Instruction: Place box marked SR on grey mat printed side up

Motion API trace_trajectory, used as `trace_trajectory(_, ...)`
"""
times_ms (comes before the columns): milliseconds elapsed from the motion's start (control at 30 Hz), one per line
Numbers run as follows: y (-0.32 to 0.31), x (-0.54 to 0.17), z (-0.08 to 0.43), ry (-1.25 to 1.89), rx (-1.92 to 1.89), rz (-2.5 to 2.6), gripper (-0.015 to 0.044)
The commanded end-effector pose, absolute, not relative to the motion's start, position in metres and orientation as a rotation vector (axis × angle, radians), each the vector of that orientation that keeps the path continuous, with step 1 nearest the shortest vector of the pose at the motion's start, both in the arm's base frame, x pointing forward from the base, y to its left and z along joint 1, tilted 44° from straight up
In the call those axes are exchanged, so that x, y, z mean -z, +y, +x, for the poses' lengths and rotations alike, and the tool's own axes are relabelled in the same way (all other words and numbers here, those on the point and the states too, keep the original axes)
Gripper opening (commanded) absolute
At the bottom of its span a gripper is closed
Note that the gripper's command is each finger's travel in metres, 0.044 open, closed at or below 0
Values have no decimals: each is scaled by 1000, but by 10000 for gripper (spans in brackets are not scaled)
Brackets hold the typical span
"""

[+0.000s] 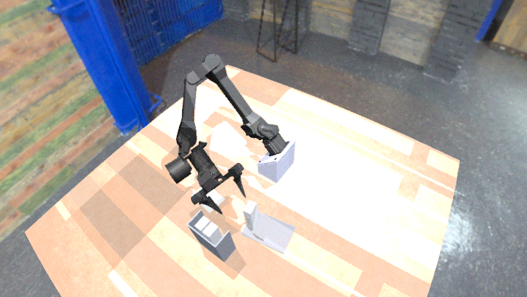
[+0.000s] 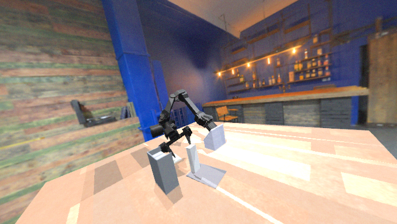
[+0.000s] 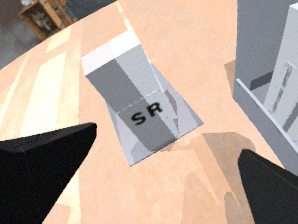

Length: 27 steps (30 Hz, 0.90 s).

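Box [image 1: 250, 215] [image 2: 193, 158] [image 3: 131, 92] marked SR (upright), at mat's [image 1: 276, 232] [image 2: 210, 174] [image 3: 187, 116] edge, between open gripper [image 1: 233, 205] [image 2: 181, 150] [image 3: 168, 143] fingers and bin

The SR box [image 1: 250, 215] [image 2: 193, 158] [image 3: 131, 90] stands upright, white, on the grey mat [image 1: 275, 232] [image 2: 211, 174] [image 3: 187, 116], low centre in the top view. Its black-printed side faces sideways.

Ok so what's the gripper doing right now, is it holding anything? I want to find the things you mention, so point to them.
Gripper [image 1: 233, 205] [image 2: 182, 150] [image 3: 168, 143]: wide open, holding nothing.

Glare whitens tabletop [image 1: 343, 183] [image 2: 258, 155] [image 3: 200, 30]; hard shadows; grainy, soft background; warm bulbs [image 2: 248, 65].
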<state>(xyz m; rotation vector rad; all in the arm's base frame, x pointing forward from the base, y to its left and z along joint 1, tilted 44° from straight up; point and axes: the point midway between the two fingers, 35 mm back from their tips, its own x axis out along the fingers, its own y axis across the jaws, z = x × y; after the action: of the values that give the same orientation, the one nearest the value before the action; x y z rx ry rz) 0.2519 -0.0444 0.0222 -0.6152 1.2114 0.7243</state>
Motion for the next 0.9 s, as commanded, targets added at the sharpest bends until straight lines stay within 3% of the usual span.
trace_trajectory(0, -44, -15, 250, 1211, -730, -614, 440)
trace_trajectory(867, -46, 0, 248, 1213, -726, -614, 440)
